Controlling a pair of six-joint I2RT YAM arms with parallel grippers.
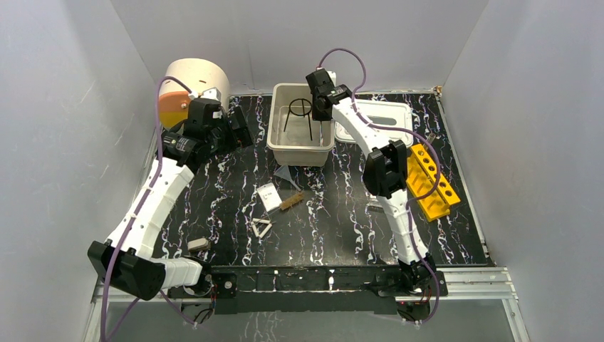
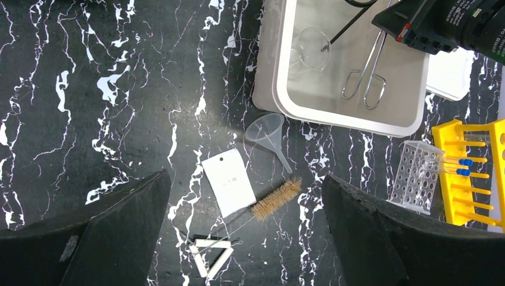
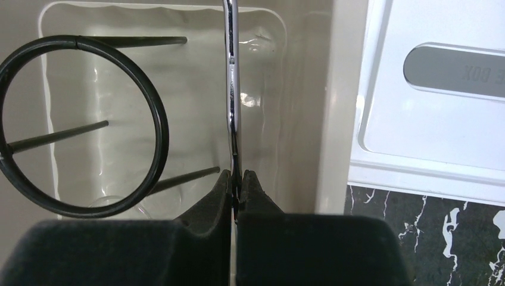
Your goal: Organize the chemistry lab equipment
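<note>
Two states: right end effector (image 3: 237,179) tight on metal tongs (image 3: 231,89) over bin (image 1: 279,137), left end effector (image 2: 243,179) wide-spread

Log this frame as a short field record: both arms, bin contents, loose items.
right pincer: shut on metal tongs, over beige bin
left pincer: open, empty, above the table
in bin: tripod stand, clear round dish
loose on table: funnel, packet, bristle brush, white triangle
right side: yellow tube rack, clear holed rack
</note>
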